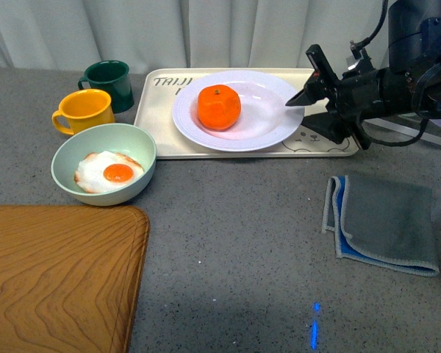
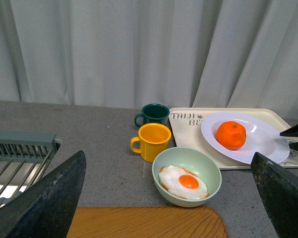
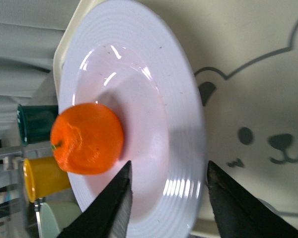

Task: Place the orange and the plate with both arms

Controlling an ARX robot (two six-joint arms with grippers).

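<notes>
One orange [image 1: 219,107], stem dot up.

Bright orange fruit [image 1: 219,107] on white ribbed plate [image 1: 272,129]; cream tray [image 1: 158,132] with grey bear print; speckled grey table [image 1: 235,235].

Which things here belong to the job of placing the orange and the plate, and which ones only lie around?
Belong to the job:
- orange, lying in the plate
- plate, on the tray
- right gripper, open at the plate's rim

Only lying around:
- bear-print tray
- green bowl with fried egg
- yellow mug
- dark green mug
- grey cloth
- wooden board
</notes>
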